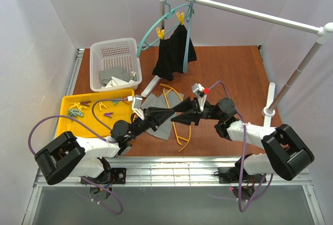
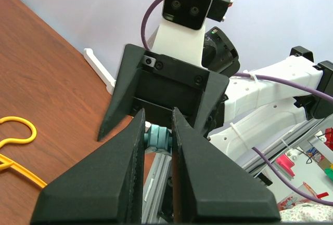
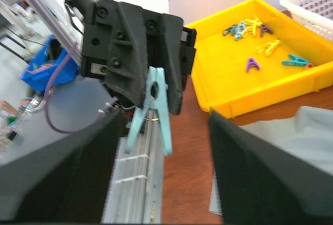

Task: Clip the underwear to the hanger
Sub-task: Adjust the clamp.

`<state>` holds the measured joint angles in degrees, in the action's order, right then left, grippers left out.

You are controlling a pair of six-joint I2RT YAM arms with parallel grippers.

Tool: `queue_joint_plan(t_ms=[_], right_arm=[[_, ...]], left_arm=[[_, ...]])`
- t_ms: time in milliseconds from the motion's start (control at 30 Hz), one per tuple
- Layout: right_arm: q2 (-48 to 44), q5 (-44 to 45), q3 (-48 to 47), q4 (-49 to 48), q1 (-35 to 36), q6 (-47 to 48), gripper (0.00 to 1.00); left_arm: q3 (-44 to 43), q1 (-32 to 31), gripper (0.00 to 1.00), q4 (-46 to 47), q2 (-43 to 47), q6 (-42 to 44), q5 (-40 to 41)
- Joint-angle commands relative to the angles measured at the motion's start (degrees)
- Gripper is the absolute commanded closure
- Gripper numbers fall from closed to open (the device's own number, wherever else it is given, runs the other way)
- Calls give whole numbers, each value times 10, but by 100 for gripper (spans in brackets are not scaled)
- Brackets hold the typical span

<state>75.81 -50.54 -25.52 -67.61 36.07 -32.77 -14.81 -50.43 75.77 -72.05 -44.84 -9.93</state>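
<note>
The grey underwear (image 1: 155, 124) lies flat on the table below both grippers; a corner of it shows in the right wrist view (image 3: 296, 131). The yellow-orange hanger (image 1: 180, 131) lies on the table beside it and partly over it; its hook shows in the left wrist view (image 2: 18, 130). My left gripper (image 1: 173, 111) is shut on a teal clothespin (image 2: 157, 137), held above the underwear. The clothespin (image 3: 154, 108) sticks out from the left fingers (image 3: 177, 79), legs toward the right gripper. My right gripper (image 1: 180, 114) is open and empty, facing the left gripper tip to tip, its jaws either side of the clothespin.
A yellow tray (image 1: 66, 111) with several loose clothespins sits at the left. A white basket (image 1: 117, 48) holding grey fabric stands behind it. A black garment (image 1: 174, 53) hangs on a teal hanger from the white rail (image 1: 244, 12). The rail's post (image 1: 269, 111) stands at the right.
</note>
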Motion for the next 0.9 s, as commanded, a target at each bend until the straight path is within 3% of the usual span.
queue_joint_plan(t_ms=[0, 67, 167, 300, 500, 600, 700, 733, 800, 833, 867], right_arm=[[-8, -18, -13, -52, 0, -12, 45], [-11, -15, -11, -53, -1, -12, 49], [-12, -17, -12, -59, -1, -14, 62], [-7, -25, -14, -65, -1, -21, 85], [-2, -35, -14, -67, 0, -28, 99], [-3, -36, -13, -67, -1, -27, 99], [-4, -37, -14, -67, 0, -29, 99], [-4, -36, -14, -67, -1, -30, 99], [-6, -31, -14, -64, 0, -31, 99], [-5, -28, -15, -60, -1, -28, 99], [-6, -25, -16, -51, -1, -26, 99]], left_arm=[[-13, -2, 93, 220, 0, 2, -6], [-13, -2, 93, 220, 0, 1, -7], [-13, -2, 94, 220, -1, -2, -7], [-15, -2, 93, 220, -1, -2, -9], [-15, -2, 93, 220, 2, 3, -6], [-16, -2, 92, 219, 2, 4, -10], [-15, -2, 77, 219, -2, 2, -10], [-15, -2, 63, 219, -3, 1, -9], [-15, -2, 48, 218, -5, 1, -10], [-14, -2, 31, 218, -5, 2, -11], [-14, -2, 22, 218, -5, 5, -11]])
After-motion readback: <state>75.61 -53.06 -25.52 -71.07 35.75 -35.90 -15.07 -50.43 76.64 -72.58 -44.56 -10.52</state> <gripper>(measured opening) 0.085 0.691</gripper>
